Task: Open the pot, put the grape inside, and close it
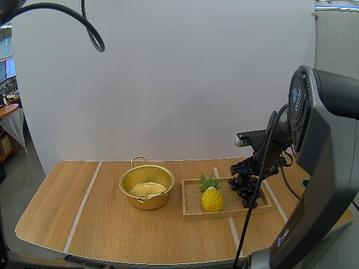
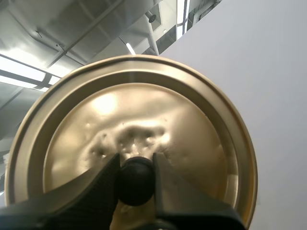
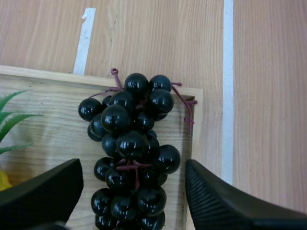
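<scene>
Dark grapes [image 3: 130, 143] lie within the spread right end effector [image 3: 133, 168].

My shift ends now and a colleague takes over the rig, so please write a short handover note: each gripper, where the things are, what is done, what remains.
Left gripper: shut on the knob of the lid, holding the lid up in the air.
Right gripper: open over the grapes, one finger on each side, not closed on them.
Pot: open on the table, beside the wooden tray.
Grapes: lying on the tray, next to a pineapple.
Done: pot opened.
Left: grasp the grapes, put them in the pot, put the lid back.
</scene>
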You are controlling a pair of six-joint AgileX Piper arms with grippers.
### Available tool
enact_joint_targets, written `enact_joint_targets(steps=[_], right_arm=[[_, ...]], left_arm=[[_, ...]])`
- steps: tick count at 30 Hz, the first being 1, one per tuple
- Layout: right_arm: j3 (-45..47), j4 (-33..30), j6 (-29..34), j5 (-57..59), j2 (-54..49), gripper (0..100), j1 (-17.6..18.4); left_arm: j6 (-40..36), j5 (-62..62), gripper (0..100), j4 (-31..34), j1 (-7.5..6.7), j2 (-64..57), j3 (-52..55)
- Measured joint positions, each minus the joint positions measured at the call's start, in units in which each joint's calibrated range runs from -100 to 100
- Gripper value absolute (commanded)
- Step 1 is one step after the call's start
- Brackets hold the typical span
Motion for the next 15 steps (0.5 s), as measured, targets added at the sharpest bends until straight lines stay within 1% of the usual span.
enact_joint_targets(steps=[4,9,15], right_arm=[[0.0,0.2,-1.0,-0.5,1.0,100,0.0],[0.0,2.0,-2.8,-1.1,1.9,100,0.0],[0.0,2.4,-3.0,-2.9,3.4,100,0.4]], left_arm=[[0.0,0.0,0,0.0,0.0,0.0,0.0],[0.0,0.0,0,0.0,0.0,0.0,0.0],[0.0,0.0,0,0.0,0.0,0.0,0.0]])
